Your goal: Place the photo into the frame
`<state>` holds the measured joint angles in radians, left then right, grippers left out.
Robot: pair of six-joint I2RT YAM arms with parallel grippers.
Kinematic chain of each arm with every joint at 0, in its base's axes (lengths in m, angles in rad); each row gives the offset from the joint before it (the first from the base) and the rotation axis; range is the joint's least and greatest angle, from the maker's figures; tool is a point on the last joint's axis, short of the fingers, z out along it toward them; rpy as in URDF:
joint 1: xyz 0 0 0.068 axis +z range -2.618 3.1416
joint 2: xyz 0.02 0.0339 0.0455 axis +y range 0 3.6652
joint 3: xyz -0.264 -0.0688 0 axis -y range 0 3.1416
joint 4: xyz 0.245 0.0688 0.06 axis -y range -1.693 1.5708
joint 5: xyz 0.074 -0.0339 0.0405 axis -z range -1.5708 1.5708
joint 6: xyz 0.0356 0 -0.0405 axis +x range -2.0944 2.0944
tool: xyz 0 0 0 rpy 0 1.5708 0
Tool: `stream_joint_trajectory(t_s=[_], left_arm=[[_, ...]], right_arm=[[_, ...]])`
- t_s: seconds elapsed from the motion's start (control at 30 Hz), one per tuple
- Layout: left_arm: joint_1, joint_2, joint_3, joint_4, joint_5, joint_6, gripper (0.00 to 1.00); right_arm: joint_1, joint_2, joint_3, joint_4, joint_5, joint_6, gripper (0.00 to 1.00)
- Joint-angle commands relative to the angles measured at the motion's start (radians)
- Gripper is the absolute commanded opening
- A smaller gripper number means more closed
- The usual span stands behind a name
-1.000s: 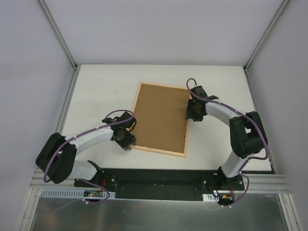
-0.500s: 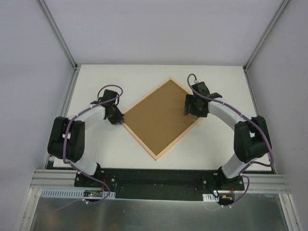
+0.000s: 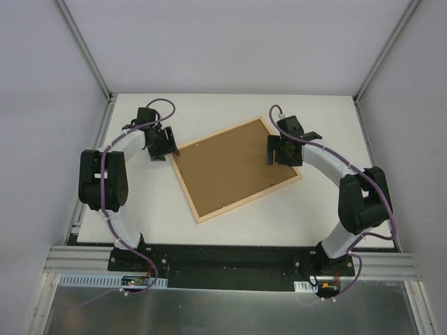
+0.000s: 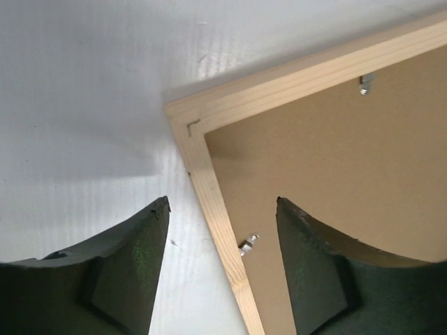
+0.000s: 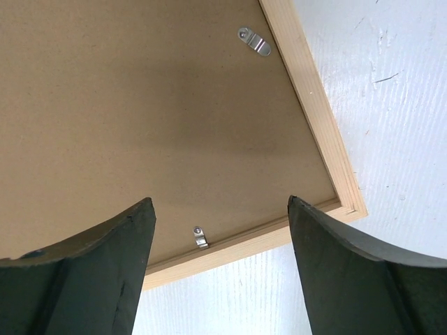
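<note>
The frame lies back-up in the middle of the white table, turned at a slant, with one corner pointing far-left and one near-right. Inside its wooden border sits the brown backing board, filling the recess edge to edge. Small metal clips show along the border: two in the left wrist view and two in the right wrist view. The photo is nowhere in sight. We cannot tell whether it already lies under the board or is somewhere out of view.

The left gripper hovers at the frame's far-left corner, its jaws spread wide and empty. In its wrist view they straddle the left wooden strip just below that corner. The right gripper hangs over the right part of the board, also spread wide and holding nothing, with the near-right corner showing just outside its fingers.

We judge the step in hand to be work on the frame's back, not on the print itself. If the photo is not yet inside, the next move calls for turning the clips off the board and lifting it out. The tabs are small and lie flat, so that means fine fingertip work while the other arm steadies the frame against sliding.
</note>
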<state>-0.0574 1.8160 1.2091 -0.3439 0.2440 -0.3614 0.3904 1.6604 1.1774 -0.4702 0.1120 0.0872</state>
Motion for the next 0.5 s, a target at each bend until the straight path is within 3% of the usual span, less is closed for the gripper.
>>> stream_joint_trajectory(t_s=[0.0,0.1,0.47], left_arm=[[-0.005,-0.087,0.037,-0.076,0.054,0.018,0.63],[-0.019,-0.158,-0.038,-0.090,0.035,-0.077,0.64],[-0.217,-0.353,-0.335,-0.072,-0.225,-0.356,0.50]], right_arm=[[-0.007,-0.002,0.042,-0.028,0.023,-0.033,0.78],[-0.010,-0.005,0.042,-0.028,0.028,-0.037,0.79],[-0.018,-0.004,0.057,-0.027,-0.011,-0.035,0.79]])
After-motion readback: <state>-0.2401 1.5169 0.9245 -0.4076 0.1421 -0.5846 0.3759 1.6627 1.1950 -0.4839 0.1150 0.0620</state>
